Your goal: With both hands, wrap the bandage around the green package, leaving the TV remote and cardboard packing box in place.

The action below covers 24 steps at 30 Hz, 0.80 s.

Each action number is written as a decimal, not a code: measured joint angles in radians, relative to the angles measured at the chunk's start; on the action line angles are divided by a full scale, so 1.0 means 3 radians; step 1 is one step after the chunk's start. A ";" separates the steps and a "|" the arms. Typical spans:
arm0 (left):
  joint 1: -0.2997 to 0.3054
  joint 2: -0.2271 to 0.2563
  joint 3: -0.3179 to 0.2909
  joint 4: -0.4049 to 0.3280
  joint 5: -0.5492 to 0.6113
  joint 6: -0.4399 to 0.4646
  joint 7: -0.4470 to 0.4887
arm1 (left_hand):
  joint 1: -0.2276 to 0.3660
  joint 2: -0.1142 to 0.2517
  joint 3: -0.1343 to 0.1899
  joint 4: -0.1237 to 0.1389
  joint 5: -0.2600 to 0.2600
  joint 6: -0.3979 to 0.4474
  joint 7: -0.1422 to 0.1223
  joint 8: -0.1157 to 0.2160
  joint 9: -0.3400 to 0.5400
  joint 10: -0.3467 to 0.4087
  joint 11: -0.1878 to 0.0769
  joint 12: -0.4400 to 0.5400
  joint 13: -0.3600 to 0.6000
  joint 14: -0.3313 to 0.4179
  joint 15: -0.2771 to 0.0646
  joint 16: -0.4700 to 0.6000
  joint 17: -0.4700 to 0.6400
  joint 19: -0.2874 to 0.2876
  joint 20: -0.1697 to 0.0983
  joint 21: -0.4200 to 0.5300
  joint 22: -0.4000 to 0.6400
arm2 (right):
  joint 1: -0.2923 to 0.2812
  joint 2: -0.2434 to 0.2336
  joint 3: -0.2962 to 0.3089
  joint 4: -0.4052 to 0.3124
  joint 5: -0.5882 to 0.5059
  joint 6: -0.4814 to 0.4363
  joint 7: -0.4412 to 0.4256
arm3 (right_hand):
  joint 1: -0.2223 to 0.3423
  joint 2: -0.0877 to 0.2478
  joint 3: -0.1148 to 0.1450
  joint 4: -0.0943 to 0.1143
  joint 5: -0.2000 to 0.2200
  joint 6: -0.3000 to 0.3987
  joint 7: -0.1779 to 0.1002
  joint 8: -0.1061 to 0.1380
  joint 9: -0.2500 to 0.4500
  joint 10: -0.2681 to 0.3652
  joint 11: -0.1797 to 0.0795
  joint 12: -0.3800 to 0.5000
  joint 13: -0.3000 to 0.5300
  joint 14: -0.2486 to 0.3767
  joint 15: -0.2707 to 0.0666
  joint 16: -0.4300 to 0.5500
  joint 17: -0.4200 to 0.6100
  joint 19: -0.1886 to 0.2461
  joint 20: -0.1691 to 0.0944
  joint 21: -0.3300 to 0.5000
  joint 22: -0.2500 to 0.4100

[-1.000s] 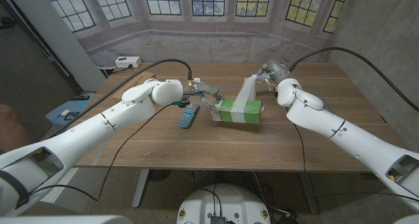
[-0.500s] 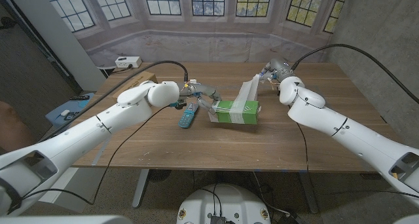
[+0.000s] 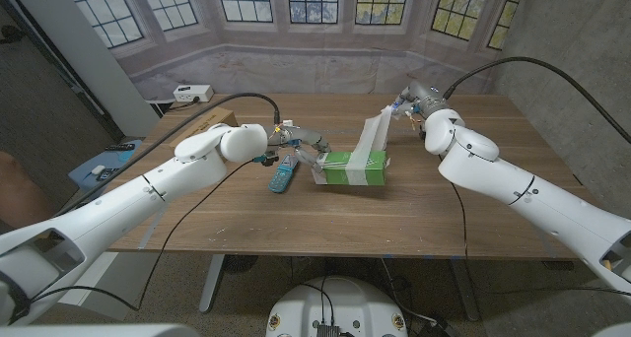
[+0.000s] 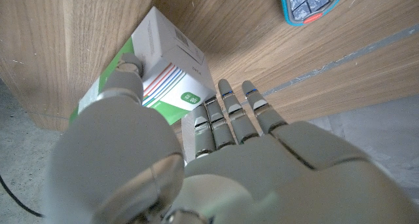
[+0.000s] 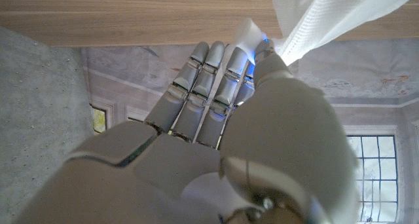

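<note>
So the green-and-white rectangular package (image 3: pixel 353 168) is held up just above the middle of the wooden table (image 3: pixel 296 219), and I'll use it as the anchor for everything else. The white gauzy bandage (image 3: pixel 372 135) already has a couple of turns around the package's middle, and a loose strip runs up and away from it toward the far right. The right hand (image 3: pixel 409 105) has that strip's end pinched between thumb and fingers, held up off the table beyond the package. The left hand (image 3: pixel 304 148) is right at the package's left end, thumb and fingers touching it and holding it steady. The blue TV remote with grey buttons (image 3: pixel 284 175) lies just left of the package, beside the left hand. The brown cardboard packing box (image 3: pixel 202 120) sits well off to the left, near the table's far edge.
</note>
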 measured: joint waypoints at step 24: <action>-0.0025 -0.0035 0.0017 0.0062 -0.0076 -0.0036 0.0037 | 0.0000 0.0000 0.0000 0.0000 -0.0001 0.0000 0.0000 0.0000 0.0017 -0.0018 0.0018 0.0000 0.0003 0.0000 0.0000 0.0000 0.0017 -0.0013 -0.0013 0.0000 0.0000 | -0.0148 -0.0127 0.0000 -0.0467 0.0010 -0.0113 -0.0060 | -0.0030 0.0012 0.0000 0.0000 -0.0003 -0.0012 0.0012 0.0003 0.0002 0.0000 0.0000 -0.0016 -0.0003 0.0000 0.0000 0.0000 0.0016 0.0000 0.0000 0.0000 0.0000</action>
